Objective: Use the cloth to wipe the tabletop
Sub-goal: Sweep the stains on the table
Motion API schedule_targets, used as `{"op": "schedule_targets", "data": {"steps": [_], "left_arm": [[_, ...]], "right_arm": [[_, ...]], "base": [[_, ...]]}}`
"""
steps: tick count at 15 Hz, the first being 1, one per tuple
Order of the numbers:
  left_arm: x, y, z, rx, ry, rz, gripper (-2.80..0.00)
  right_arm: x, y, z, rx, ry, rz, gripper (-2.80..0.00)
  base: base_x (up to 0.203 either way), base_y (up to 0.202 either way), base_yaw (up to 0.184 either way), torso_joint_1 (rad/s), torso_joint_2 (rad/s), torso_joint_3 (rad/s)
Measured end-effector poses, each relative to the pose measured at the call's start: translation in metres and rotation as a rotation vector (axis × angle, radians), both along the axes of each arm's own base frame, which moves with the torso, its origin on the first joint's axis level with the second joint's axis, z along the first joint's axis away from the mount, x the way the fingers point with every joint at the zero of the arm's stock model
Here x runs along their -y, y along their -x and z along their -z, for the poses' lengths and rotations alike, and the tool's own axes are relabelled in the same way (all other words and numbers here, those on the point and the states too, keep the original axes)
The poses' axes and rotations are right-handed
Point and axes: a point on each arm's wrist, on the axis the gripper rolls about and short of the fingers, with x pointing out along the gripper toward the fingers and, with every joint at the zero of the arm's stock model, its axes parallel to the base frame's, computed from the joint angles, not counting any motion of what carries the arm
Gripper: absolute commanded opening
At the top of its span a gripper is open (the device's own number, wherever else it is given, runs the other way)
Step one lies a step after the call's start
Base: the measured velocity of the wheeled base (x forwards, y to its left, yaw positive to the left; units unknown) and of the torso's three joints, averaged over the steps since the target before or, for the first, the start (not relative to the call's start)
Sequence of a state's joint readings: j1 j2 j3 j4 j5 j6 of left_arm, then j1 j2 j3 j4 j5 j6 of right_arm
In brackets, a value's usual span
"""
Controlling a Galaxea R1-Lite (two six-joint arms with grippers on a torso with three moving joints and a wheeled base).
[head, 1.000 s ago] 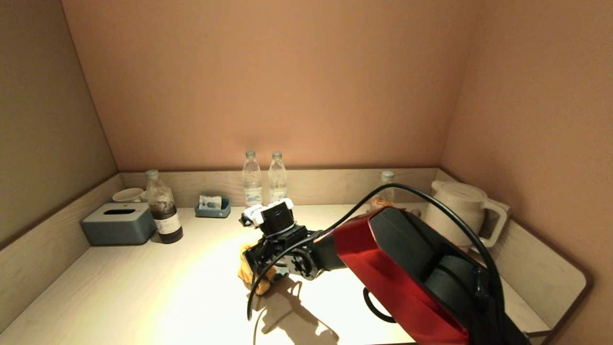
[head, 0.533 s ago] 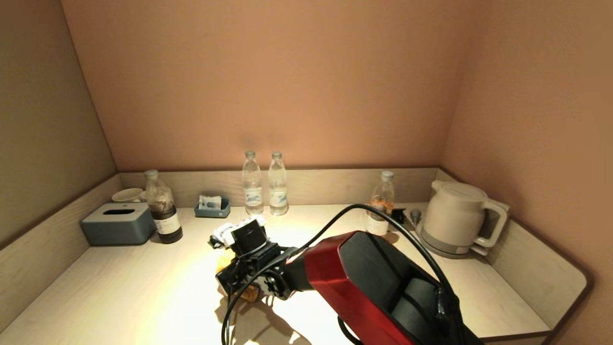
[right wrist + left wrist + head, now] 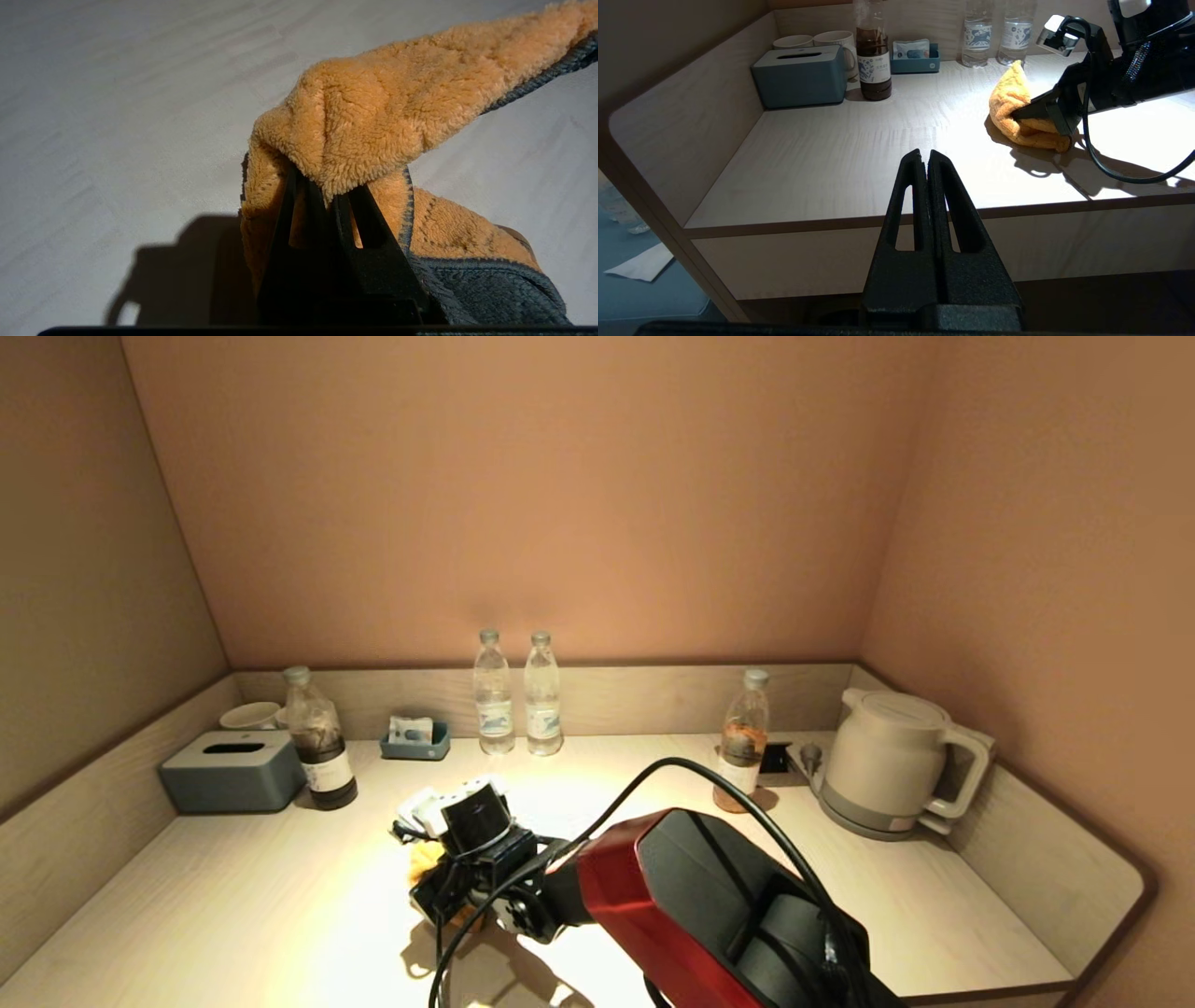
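Observation:
My right gripper (image 3: 439,896) is shut on an orange cloth with a grey edge (image 3: 426,863) and presses it on the pale wooden tabletop (image 3: 280,896), left of centre. In the right wrist view the cloth (image 3: 373,121) bunches over the black fingers (image 3: 355,219). In the left wrist view the cloth (image 3: 1015,112) lies on the tabletop (image 3: 831,154) under the right gripper (image 3: 1017,114). My left gripper (image 3: 924,156) is shut and empty, parked above the level of the tabletop, at the table's front edge.
Along the back stand a grey tissue box (image 3: 231,770), a cup (image 3: 249,716), a dark bottle (image 3: 317,739), a small blue tray (image 3: 414,741), two water bottles (image 3: 515,693), another bottle (image 3: 742,737) and a kettle (image 3: 887,761). A black cable (image 3: 579,831) trails from my right arm.
My right gripper has dragged the cloth leftward across the tabletop and a little toward the front, and my arm no longer hides the bottle near the kettle.

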State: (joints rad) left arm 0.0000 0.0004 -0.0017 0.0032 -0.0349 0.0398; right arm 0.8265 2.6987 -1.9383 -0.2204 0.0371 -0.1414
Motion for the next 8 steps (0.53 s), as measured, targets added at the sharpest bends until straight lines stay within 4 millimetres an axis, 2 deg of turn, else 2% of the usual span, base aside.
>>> {"op": "schedule_targets", "data": {"steps": [3,8], "left_arm": [[0.0,0.0,0.0,-0.001,-0.01,0.0,-2.8],[0.0,0.0,0.0,-0.002,-0.009,-0.001,-2.8]], "right_arm": [[0.006,0.003,0.004,-0.05,0.04,0.019,-2.8],[0.031,0.02,0.009,-0.193,0.152,0.055,-2.8]], "base": [[0.0,0.0,0.0,0.0,0.0,0.0],[0.0,0.0,0.0,0.0,0.0,0.0]]}}
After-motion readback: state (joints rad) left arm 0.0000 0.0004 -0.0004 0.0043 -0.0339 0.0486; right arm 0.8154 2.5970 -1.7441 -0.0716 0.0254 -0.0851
